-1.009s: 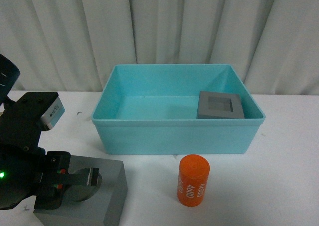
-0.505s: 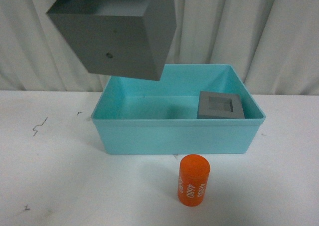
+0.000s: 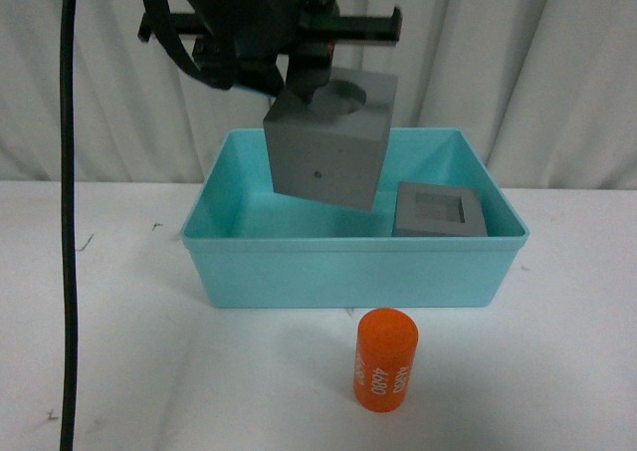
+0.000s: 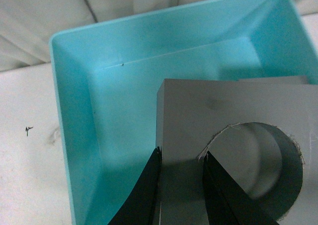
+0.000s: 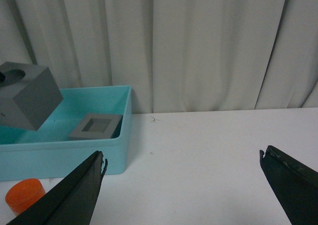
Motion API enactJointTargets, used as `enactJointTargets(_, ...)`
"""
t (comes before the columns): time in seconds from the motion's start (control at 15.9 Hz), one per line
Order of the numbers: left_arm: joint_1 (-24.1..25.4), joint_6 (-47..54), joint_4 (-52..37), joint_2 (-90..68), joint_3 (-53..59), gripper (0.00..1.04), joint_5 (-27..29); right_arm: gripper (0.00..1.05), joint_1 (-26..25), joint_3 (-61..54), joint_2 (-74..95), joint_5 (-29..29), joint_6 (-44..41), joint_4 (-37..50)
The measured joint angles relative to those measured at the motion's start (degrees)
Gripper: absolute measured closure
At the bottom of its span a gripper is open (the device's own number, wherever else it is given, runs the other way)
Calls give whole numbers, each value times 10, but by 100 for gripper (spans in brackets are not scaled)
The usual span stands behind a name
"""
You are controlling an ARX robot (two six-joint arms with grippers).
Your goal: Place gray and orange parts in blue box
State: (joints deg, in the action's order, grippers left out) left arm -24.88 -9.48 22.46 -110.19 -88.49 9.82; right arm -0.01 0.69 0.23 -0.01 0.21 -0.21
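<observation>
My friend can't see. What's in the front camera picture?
The left gripper holds a gray block with a round hole, tilted, in the air over a light-blue box. A second gray block with a square hole sits inside the box's right end. An orange cylinder stands on the white table in front of the box.

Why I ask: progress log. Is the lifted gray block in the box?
No: lifted gray block hangs tilted above blue box, held by left gripper.

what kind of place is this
Likely a robot lab bench: plain white curtain, white table, and test props: the blue box, orange cylinder and round-recess gray block held over it.
</observation>
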Motion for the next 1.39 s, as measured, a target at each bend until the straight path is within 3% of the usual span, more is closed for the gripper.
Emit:
enactJointTargets(0.32,41,-23,-20,-52,-3,86,17,6,0,0,0,0,0,0)
enactJointTargets(0.82,56,-26,-25,-57,39,84,16,6,0,0,0,0,0,0)
enactJointTargets(0.88,57,-27,-26,-57,40,74,16,6,0,0,0,0,0,0)
enactJointTargets(0.95,60,-30,-28,-56,40,47,16,6,0,0,0,0,0,0)
enactJointTargets(1.01,62,-33,-68,3,72,11,6,6,0,0,0,0,0,0)
enactJointTargets(1.07,54,-25,-128,69,108,8,-2,6,0,0,0,0,0,0)
enactJointTargets(1.39,40,-21,-158,123,138,7,-18,6,0,0,0,0,0,0)
